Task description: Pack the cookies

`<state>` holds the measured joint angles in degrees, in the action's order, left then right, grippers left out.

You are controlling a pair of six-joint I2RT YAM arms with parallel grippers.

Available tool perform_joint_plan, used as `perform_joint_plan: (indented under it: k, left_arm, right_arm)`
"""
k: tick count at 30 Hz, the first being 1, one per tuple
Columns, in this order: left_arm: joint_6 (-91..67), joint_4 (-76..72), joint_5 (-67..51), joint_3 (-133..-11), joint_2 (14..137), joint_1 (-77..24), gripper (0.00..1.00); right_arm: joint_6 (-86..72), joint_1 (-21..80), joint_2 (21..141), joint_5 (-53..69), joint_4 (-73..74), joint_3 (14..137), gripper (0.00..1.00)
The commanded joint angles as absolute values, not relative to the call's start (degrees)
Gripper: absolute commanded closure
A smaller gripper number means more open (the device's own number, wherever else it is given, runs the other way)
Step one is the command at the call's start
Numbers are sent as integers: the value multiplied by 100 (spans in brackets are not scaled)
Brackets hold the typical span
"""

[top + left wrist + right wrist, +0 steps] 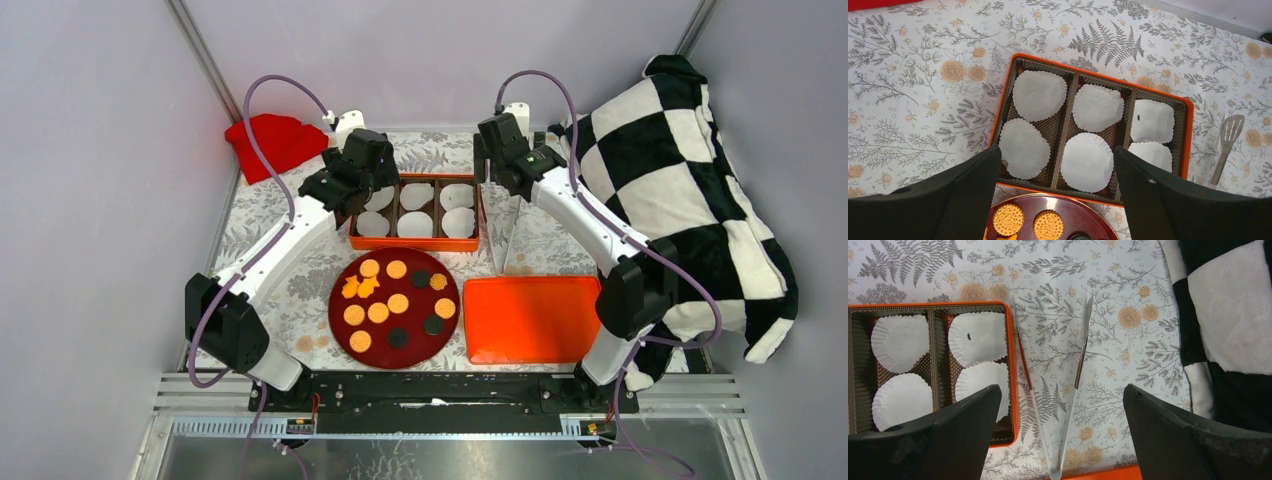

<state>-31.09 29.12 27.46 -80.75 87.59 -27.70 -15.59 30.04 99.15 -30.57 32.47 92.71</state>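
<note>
1. Nearest the arm bases, the cookies (392, 300) all lie on a glossy dark red round plate (420, 350). Most are tan discs with an embossed pattern, a few are black, and a couple are jagged orange shapes at the left. None is packed yet.
2. Just right of the plate lies a flat, smooth orange lid (530, 318) with rounded corners.
3. Beyond the plate stands an orange box (415, 243) with a ribbed brown insert in three columns. It holds six crinkled white paper cups (415, 224), all empty.
4. The left tool (1055, 165) hovers over the box's near edge, its fingers spread wide and holding nothing.
5. Right of the box, thin metal tongs (1079, 355) lie in a V on the floral tabletop (270, 230), with the hinge toward the lid.
6. The right tool (1060, 395) hangs above the tongs, fully spread and empty, with the V between its fingers.
7. The step in hand looks like fetching the tongs. The next move calls for a straight descent and a gentle squeeze across both slim, springy arms, which sit low on the cloth and may slide.
8. Farthest back are a soft red cloth (275, 140) on the left and a plush black-and-white chequered blanket (680, 160) on the right.
</note>
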Motion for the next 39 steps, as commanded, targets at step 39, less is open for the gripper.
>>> perform_joint_plan:
  k: [39]
  left_arm:
    - [-3673, 2480, 993, -7396, 8586, -1802, 11]
  right_arm:
    - [-2531, 2519, 10656, -959, 2575, 7100, 0]
